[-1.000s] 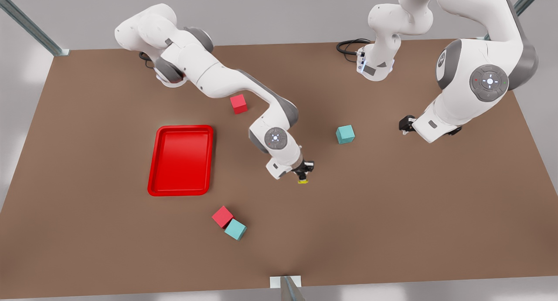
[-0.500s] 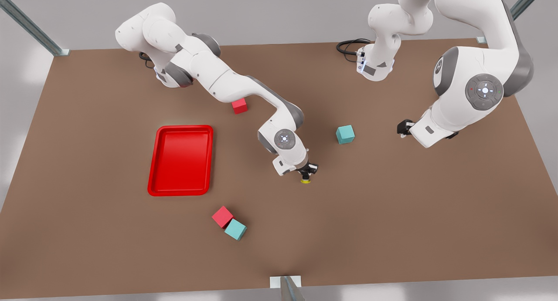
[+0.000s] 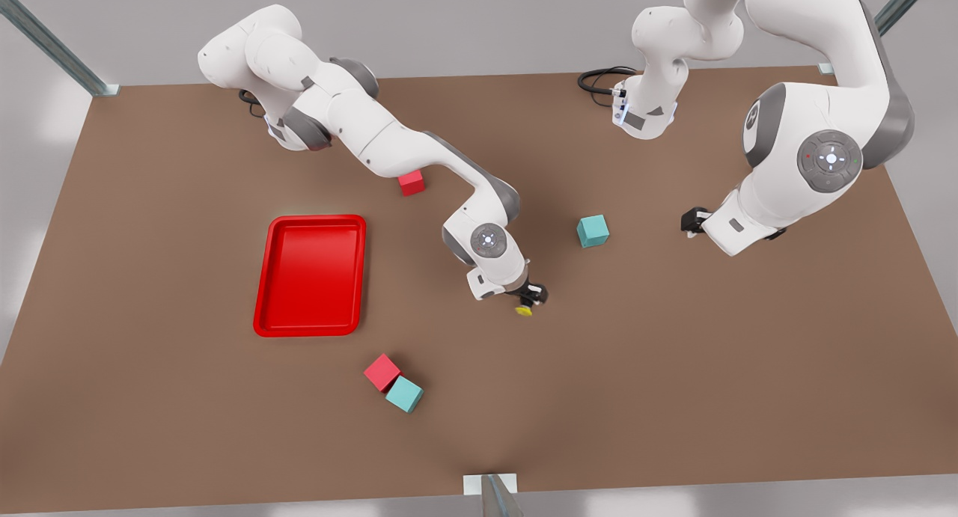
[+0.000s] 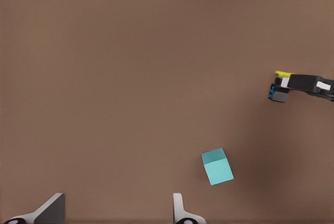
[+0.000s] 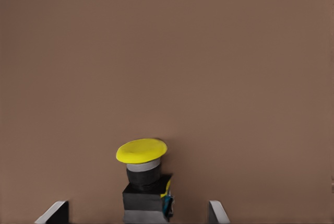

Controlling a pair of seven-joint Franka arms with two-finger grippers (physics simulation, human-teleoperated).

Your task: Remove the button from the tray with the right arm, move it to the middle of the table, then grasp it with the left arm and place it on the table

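The right gripper [image 3: 528,301] is open around the button [image 3: 524,310], well clear of the tray [image 3: 310,275] toward the table's [image 3: 673,397] middle (presumably the handover spot). The left gripper [image 3: 692,220] waits beyond the teal cube [image 3: 593,230], fingers [image 4: 179,209] spread wide, likely so it can take the button next.

Pale grey walls [image 3: 479,23] ring the scene, with metal posts [image 3: 52,46] at ten and two o'clock.
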